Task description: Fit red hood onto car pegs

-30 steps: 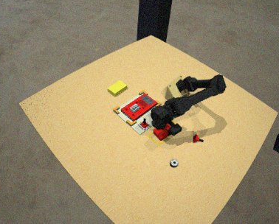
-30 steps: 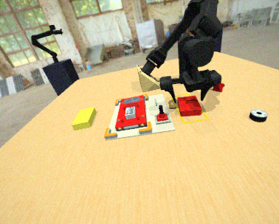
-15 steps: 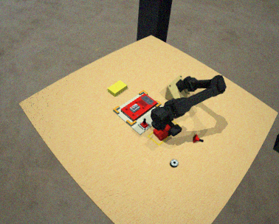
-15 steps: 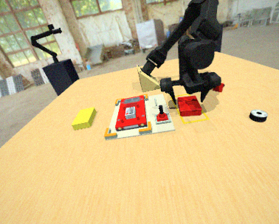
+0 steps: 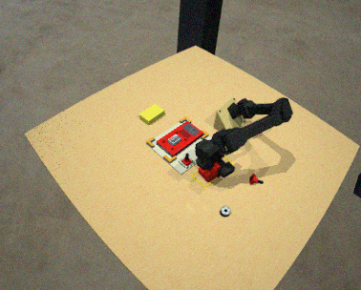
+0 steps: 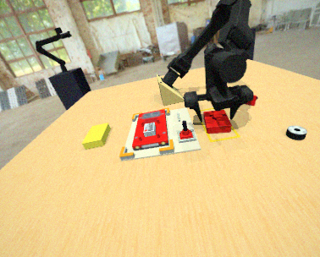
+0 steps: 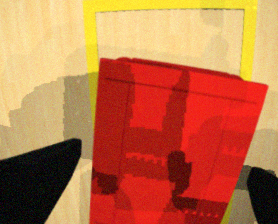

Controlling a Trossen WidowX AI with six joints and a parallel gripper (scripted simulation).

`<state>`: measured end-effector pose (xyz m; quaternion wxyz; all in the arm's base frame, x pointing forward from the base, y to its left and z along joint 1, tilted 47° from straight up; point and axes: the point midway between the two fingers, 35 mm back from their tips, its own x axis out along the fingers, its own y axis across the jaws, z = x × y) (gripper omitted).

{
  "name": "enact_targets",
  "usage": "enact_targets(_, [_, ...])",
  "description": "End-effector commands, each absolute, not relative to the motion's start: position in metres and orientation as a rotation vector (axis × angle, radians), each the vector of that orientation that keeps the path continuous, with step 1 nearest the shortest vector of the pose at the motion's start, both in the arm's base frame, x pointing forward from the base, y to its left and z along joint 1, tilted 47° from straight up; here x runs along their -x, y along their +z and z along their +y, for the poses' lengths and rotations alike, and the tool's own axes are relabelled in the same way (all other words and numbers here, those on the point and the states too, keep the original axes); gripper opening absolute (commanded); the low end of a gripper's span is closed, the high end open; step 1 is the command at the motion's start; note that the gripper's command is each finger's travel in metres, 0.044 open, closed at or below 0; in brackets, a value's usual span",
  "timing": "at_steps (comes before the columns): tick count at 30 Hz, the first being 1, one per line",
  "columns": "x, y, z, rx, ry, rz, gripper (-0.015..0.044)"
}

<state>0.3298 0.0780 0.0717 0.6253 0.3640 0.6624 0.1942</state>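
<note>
The red hood (image 5: 207,173) (image 6: 217,124) (image 7: 150,115) lies on the table, slightly turned and partly over a yellow outline (image 6: 225,139) (image 7: 90,30). My gripper (image 6: 217,118) (image 7: 165,162) is open and empty, pointing down, with one finger on each side of the hood. The wrist view shows gaps between the hood and both fingertips. The red chassis (image 5: 164,144) (image 6: 159,123) sits in the jig (image 5: 170,158) (image 6: 167,150) with its grey engine block (image 5: 174,139) (image 6: 149,129) on the deck. The pegs and the hood's corner holes are too small to make out.
A small red piece with a black stick (image 5: 186,160) (image 6: 185,134) stands between chassis and hood. A yellow block (image 5: 152,113) (image 6: 96,136) lies beyond the jig. A tan wedge (image 6: 171,96), a wheel (image 5: 225,211) (image 6: 296,133) and another red piece (image 5: 254,179) are around the arm.
</note>
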Motion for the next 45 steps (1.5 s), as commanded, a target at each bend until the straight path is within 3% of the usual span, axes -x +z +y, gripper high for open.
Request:
enact_targets(1, [-0.33,0.07,0.08,-0.843,0.446,1.521,0.044])
enact_targets(11, [-0.33,0.067,0.084,-0.843,0.447,1.52,0.044])
enact_targets(14, [-0.33,0.068,0.082,-0.836,0.446,1.52,0.0361])
enact_targets(24, [-0.33,0.068,0.082,-0.836,0.446,1.52,0.0295])
enact_targets(35, [-0.329,0.074,0.076,-0.836,0.444,1.521,0.0006])
enact_targets(45, [-0.328,0.088,0.06,-0.836,0.443,1.521,0.0])
